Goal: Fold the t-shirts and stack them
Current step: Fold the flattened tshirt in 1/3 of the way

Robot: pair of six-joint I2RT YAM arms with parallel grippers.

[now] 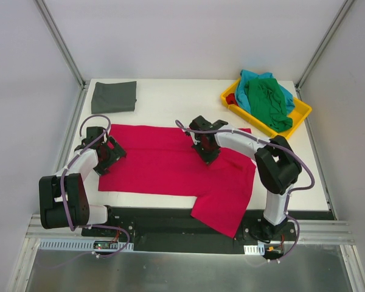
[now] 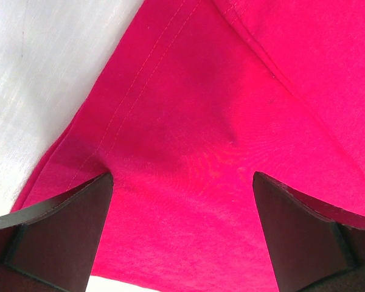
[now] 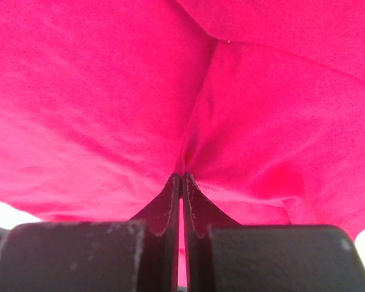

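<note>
The crimson red t-shirt [image 1: 170, 167] lies spread across the table's middle, its lower right part hanging over the near edge. My left gripper [image 1: 111, 153] is open over the shirt's left edge, its fingers [image 2: 67, 225] wide apart on the red cloth [image 2: 194, 140]. My right gripper [image 1: 208, 152] is shut on a pinch of the red cloth [image 3: 188, 146] near the shirt's upper middle. A folded dark grey t-shirt [image 1: 114, 96] lies at the back left. The green t-shirt [image 1: 269, 102] and the teal t-shirt [image 1: 251, 82] lie crumpled in the yellow tray [image 1: 301, 111].
The yellow tray stands at the back right of the white table [image 1: 170, 100]. A bit of red cloth [image 1: 231, 98] shows at its left end. Metal frame posts rise at both back corners. A black strip runs along the near edge.
</note>
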